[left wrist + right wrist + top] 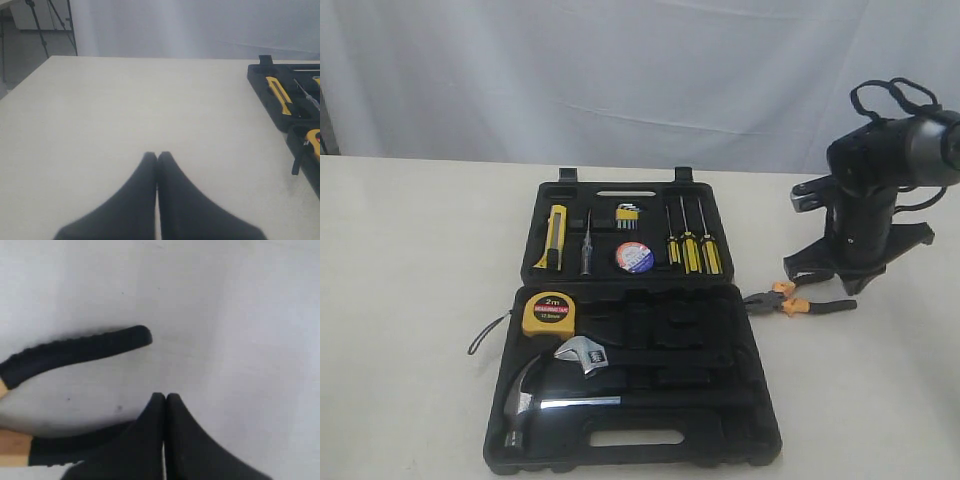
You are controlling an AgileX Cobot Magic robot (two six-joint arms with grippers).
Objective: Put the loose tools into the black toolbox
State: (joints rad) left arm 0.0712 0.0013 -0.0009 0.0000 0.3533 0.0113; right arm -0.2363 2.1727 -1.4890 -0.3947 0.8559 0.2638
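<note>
Status: right claw (165, 396) has its fingers pressed together with nothing between them. Tips point down, just over bare worktop (420, 300). The orange-handled pliers (790, 300) lie flat right at the tips. In the wrist view one black handle end sits just ahead of the tips and the other runs in behind a finger; can't tell if it touches. The right arm stands near-vertical over the right part of the worktop, wrist body high, cable loop on top. Open room there: bare surface back to the far edge, and more on the near side of the pliers.

The left claw (157, 156) is also tip to tip and empty, well above bare worktop and well apart from the black toolbox (755, 430). A wide bare stretch runs from it to the far edge.

The toolbox lies open mid-worktop with both halves flat, the far half stopping short of the far edge.
- Far half: long yellow-black utility knife (553, 238), blue, white and red tape roll (634, 258), three screwdrivers (690, 248).
- Near half: yellow tape measure (550, 313), adjustable wrench (582, 355), hammer (525, 395).

The pliers are outside the toolbox, between its right wall and the right claw.
</note>
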